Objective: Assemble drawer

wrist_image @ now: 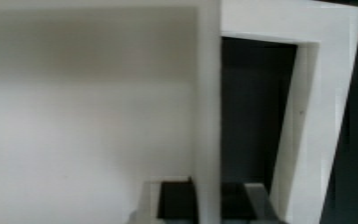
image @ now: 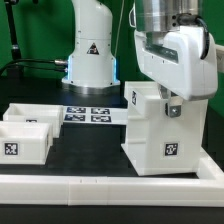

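Standing on the black table [image: 95,152] toward the exterior view's right, the casing [image: 160,140] of the drawer has the gripper [image: 172,103] down at its top edge. Two trays [image: 28,140] sit close together at the left, behind the border rail [image: 100,188]. From the wrist view, the fingers [wrist_image: 176,200] straddle a thin wall of the casing [wrist_image: 210,100], jaws clamped against both its faces.

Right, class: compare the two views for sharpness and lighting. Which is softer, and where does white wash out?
Exterior view: fairly sharp, evenly lit, the tags on the casing readable. Wrist view: very close and blurred, the casing a washed-out, featureless white with soft edges.
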You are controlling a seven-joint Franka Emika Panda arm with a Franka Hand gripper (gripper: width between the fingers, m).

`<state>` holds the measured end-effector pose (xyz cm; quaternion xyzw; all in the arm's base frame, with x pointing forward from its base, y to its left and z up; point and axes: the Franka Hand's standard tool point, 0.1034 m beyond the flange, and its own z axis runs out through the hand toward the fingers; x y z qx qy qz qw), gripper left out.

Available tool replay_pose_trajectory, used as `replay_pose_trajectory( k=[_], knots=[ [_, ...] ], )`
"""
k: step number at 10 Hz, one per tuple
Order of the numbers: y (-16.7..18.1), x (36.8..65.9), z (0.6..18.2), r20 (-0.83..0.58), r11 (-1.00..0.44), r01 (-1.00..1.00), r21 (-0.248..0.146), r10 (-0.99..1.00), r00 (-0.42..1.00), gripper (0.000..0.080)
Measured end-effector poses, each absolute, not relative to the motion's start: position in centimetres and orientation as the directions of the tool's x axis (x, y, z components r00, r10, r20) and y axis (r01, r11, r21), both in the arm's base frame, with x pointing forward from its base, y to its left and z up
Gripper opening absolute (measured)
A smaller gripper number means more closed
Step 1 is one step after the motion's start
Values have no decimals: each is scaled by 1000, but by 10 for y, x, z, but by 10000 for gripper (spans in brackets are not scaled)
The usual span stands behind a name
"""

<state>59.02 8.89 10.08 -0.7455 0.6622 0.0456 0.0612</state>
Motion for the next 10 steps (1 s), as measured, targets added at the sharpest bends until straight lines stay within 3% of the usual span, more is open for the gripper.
replay_pose_trajectory(
  k=[2, 5, 10],
  knots=[
    [89, 598, 97, -151, -108, -994, -19, -982, 110, 38],
    [87, 623, 98, -152, -107, -994, -31, -982, 111, 38],
    [88, 637, 97, -153, -93, -995, -44, -983, 99, 38]
  ],
)
